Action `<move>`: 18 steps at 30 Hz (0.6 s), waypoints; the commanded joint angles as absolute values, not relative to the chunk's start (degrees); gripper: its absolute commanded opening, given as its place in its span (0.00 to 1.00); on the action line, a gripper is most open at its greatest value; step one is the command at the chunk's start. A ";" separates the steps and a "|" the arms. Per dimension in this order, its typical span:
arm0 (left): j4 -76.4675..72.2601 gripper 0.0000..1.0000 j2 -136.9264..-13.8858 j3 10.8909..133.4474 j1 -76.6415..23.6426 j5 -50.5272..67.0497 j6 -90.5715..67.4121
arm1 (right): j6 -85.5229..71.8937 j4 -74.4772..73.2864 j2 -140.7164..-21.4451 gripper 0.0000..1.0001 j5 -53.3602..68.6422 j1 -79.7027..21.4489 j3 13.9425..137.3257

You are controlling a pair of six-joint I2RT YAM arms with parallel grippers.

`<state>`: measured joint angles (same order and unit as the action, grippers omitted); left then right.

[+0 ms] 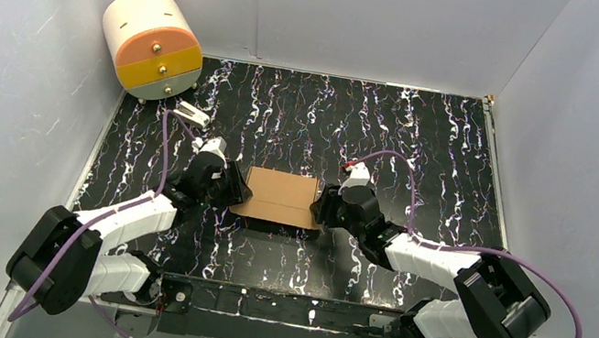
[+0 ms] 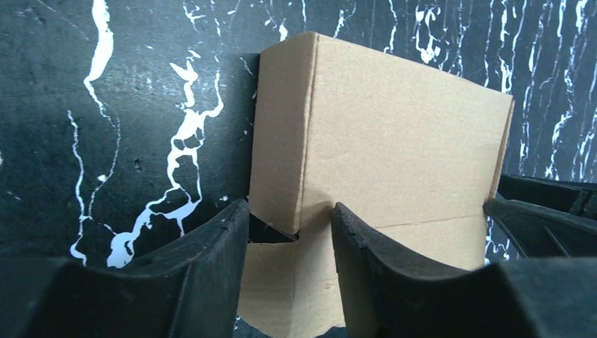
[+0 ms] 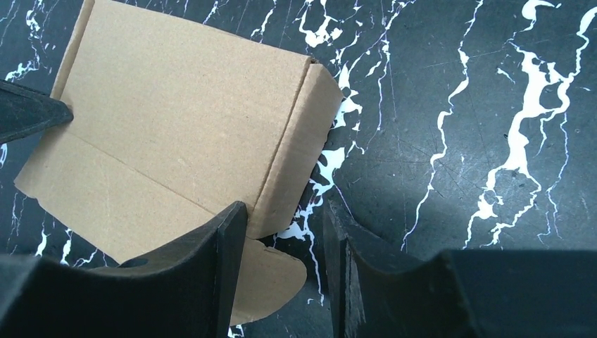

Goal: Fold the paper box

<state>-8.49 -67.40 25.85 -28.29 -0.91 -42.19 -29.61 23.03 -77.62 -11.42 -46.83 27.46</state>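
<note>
The paper box (image 1: 277,196) is plain brown cardboard, folded low and rectangular, lying mid-table on the black marbled top. My left gripper (image 1: 229,186) is open at its left end. In the left wrist view its fingers straddle the box's (image 2: 394,134) folded side wall and a rounded flap, with the gripper (image 2: 290,225) part open. My right gripper (image 1: 324,209) is open at the right end. In the right wrist view one finger (image 3: 211,260) lies over the box's (image 3: 176,120) top and the other on the table, with the side wall and a rounded tab between them, around the gripper (image 3: 281,222).
A cream, orange and yellow cylindrical drawer unit (image 1: 152,44) stands at the back left corner. White walls close in the table on the left, back and right. Purple cables trail from both arms.
</note>
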 commanded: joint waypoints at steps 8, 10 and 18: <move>-7.98 0.42 -65.01 25.30 -28.48 3.71 -43.44 | -13.26 12.68 -70.56 0.62 -7.76 -46.54 34.37; -6.24 0.45 -64.03 26.53 -28.48 3.21 -42.91 | -9.21 11.68 -69.48 0.68 -4.38 -46.63 35.70; 3.42 0.71 -57.49 31.23 -27.53 -2.33 -41.05 | 6.28 5.07 -72.92 0.81 1.01 -53.02 42.97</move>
